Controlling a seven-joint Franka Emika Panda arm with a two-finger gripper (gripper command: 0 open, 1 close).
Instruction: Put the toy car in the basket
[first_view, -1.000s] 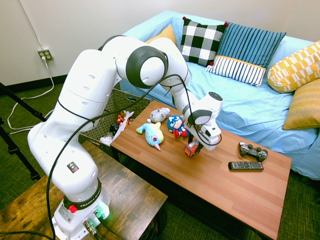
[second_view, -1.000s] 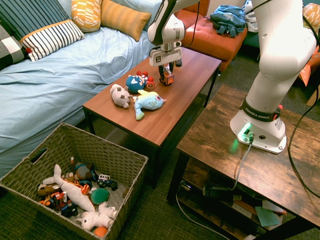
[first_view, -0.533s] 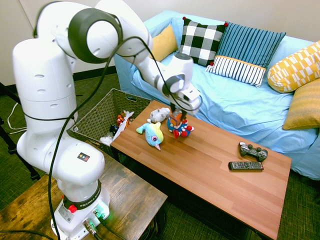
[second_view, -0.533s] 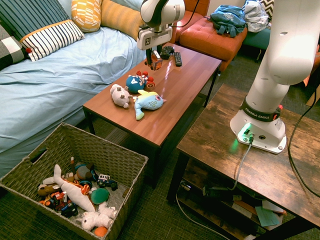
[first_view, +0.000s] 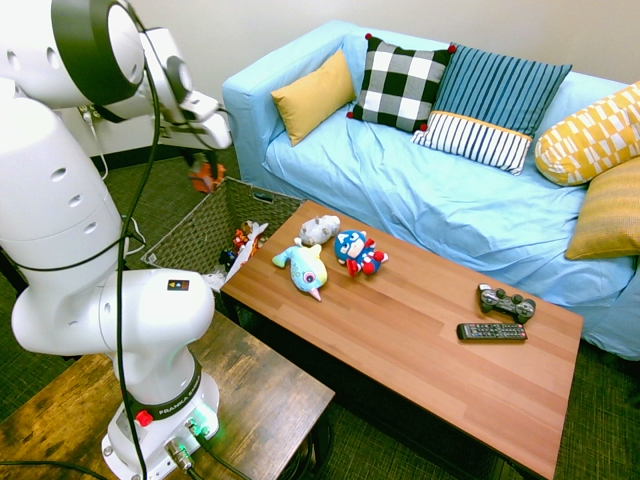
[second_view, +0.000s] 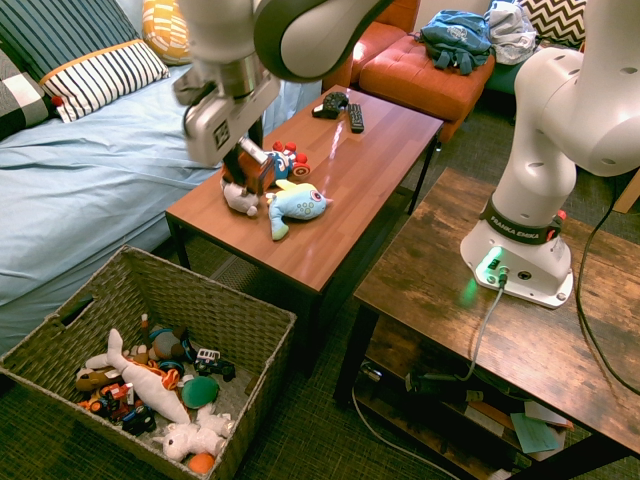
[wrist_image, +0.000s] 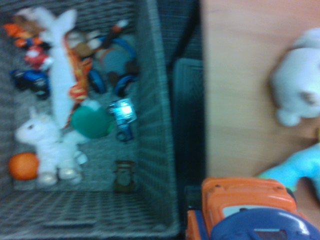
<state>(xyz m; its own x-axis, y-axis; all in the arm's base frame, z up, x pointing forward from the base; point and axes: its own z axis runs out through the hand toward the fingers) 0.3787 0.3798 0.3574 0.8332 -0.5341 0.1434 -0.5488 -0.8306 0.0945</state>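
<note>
The toy car (first_view: 207, 178) hangs clamped in the downward-pointing gripper (first_view: 207, 172), high in the air near the basket's table-side rim. The basket (second_view: 228, 312) sits on the floor below, its open interior just beyond, away from the wooden table (second_view: 330, 200).

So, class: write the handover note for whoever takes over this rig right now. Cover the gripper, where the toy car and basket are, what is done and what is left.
Gripper: jaws shut on the toy car, pointing down, raised clear of the coffee table.
Toy car: in the air, held; in the first exterior view it hangs over the basket's far rim.
Basket: on the floor at the end of the table, already holding several toys.
Done: car picked up and carried off the table.
Left: centre it over the basket's opening, lower, open the jaws, withdraw.
</note>
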